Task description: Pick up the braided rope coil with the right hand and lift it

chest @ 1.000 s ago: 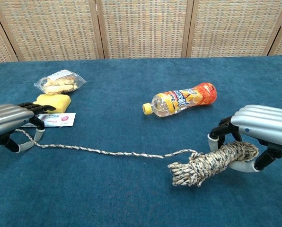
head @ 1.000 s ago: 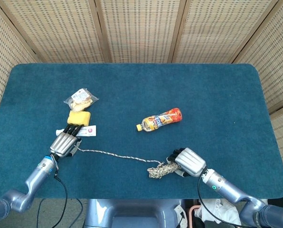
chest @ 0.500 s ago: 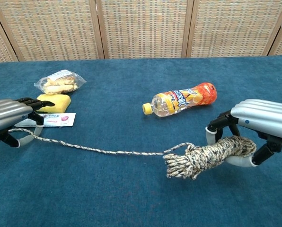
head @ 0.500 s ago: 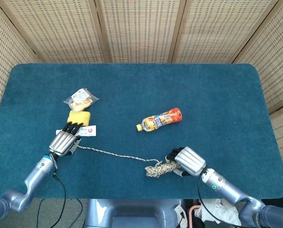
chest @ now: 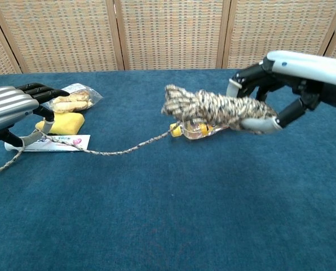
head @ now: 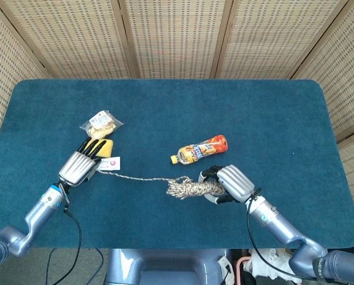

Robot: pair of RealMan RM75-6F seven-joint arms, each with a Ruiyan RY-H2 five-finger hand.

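The braided rope coil (chest: 213, 107) is gripped in the right hand (chest: 281, 84) and held clear above the surface (chest: 173, 214), its loose tail trailing to the left hand (chest: 13, 107), where it is pinched.

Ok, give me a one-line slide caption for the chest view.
Right robot hand holds the braided rope coil above the table, its loose tail trailing to the left robot hand.

Speckled tan-and-black rope coil (chest: 213, 107), orange-yellow bottle (head: 199, 149), yellow sponge (chest: 62, 122), blue table (head: 165, 107).
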